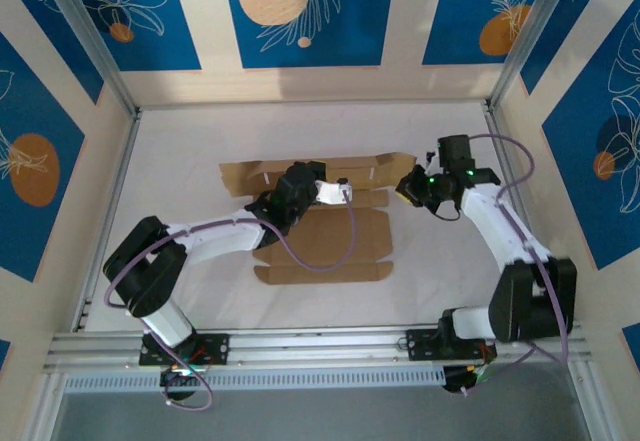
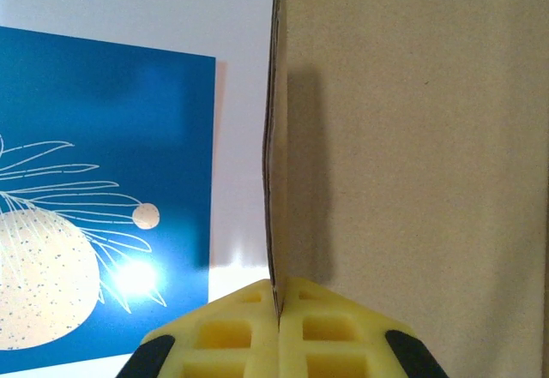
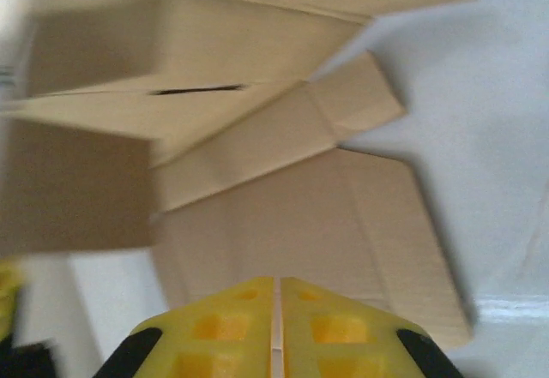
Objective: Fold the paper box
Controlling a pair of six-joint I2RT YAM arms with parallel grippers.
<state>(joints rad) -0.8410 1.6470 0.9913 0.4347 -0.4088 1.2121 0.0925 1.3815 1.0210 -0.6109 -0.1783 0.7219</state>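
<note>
Paper box (image 1: 330,246): plain brown matte cardboard, a die-cut sheet with tabs, slots and creases. It lies mostly flat at the middle of the white table (image 1: 200,281), with the far panels partly raised. Left gripper (image 1: 342,194) sits over the box's far middle. In the left wrist view its yellow pads (image 2: 232,335), moulded with square recesses, are clenched on the thin edge of a cardboard panel (image 2: 412,155), which runs straight up from between them. Right gripper (image 1: 404,188) is just beside the box's far right corner. In the blurred right wrist view its same yellow fingers (image 3: 334,331) are slightly apart with only a narrow gap, nothing between them, above the creased flaps (image 3: 292,224).
</note>
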